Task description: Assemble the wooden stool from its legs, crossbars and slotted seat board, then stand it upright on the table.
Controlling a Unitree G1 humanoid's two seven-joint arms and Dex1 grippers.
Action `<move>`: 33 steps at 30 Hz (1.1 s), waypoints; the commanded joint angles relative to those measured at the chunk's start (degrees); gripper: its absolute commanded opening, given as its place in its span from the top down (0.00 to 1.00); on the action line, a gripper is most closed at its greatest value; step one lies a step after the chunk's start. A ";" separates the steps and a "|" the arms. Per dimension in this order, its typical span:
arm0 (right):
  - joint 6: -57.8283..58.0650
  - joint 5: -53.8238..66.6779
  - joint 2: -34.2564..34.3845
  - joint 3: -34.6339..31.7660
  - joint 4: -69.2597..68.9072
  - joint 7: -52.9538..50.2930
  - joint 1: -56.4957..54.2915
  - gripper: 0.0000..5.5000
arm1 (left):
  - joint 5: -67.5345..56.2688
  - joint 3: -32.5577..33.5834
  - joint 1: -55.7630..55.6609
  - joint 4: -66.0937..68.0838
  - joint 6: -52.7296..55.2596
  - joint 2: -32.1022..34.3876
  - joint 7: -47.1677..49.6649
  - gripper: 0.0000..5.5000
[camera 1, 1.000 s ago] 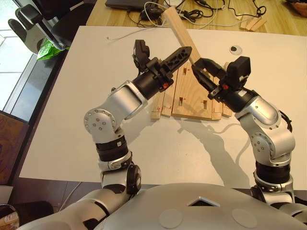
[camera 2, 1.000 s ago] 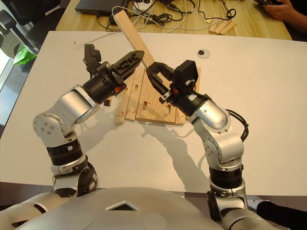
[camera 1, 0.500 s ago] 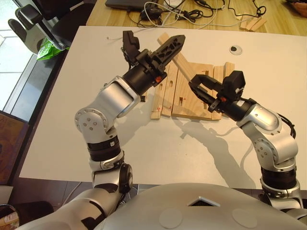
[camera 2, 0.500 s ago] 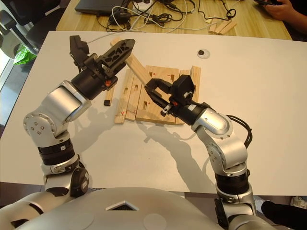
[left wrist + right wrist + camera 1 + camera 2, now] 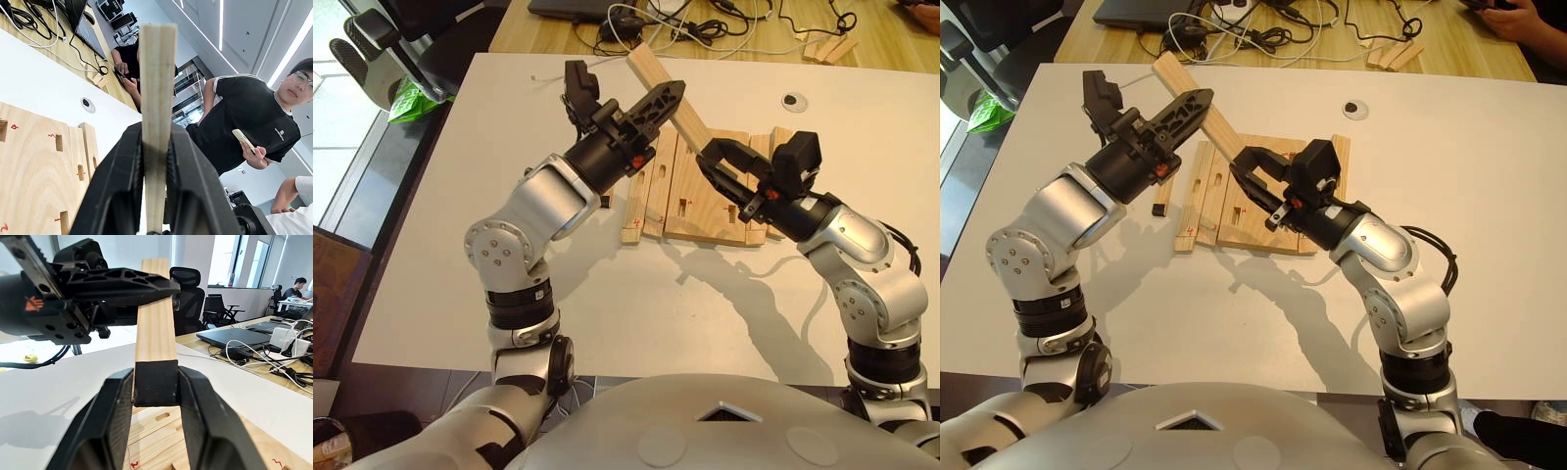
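Note:
A long wooden leg [image 5: 668, 98] with a black-capped lower end hangs tilted above the table, held by both arms. My left gripper [image 5: 669, 94] is shut on its middle, the fingers [image 5: 128, 161] pressing both faces. Shut on the black-capped end is my right gripper [image 5: 155, 368], which hangs well above the slotted seat board [image 5: 703, 201]. That board lies flat on the white table [image 5: 607, 294]. Loose wooden bars [image 5: 642, 201] lie along its left side and more bars [image 5: 771, 166] along its right. A short black-tipped piece [image 5: 1160, 196] rests under my left arm.
A small round white disc with a black centre [image 5: 792, 99] lies on the table behind the board. Behind the table stands a wooden desk [image 5: 548, 29] with a laptop, tangled cables and spare wooden pieces [image 5: 828, 47]. An office chair [image 5: 382, 39] is at the far left.
The held leg has come down and shifted left with both grippers still on it. My left arm swung back to the left; my right gripper dipped toward the board, then rose slightly.

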 commanded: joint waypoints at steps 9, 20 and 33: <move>-0.27 -0.67 -0.78 0.03 -0.09 -0.10 -0.64 0.56 | -1.07 -1.05 0.12 -0.82 -1.51 0.44 0.63 0.93; -2.04 -2.47 -0.47 -4.14 5.65 -2.97 1.17 0.55 | 27.43 -2.48 1.81 -5.43 -6.57 8.29 -2.29 0.93; -3.82 -3.17 0.92 -4.80 7.78 -3.75 2.09 0.55 | 57.24 -12.48 6.59 1.43 -15.82 5.33 -10.56 0.93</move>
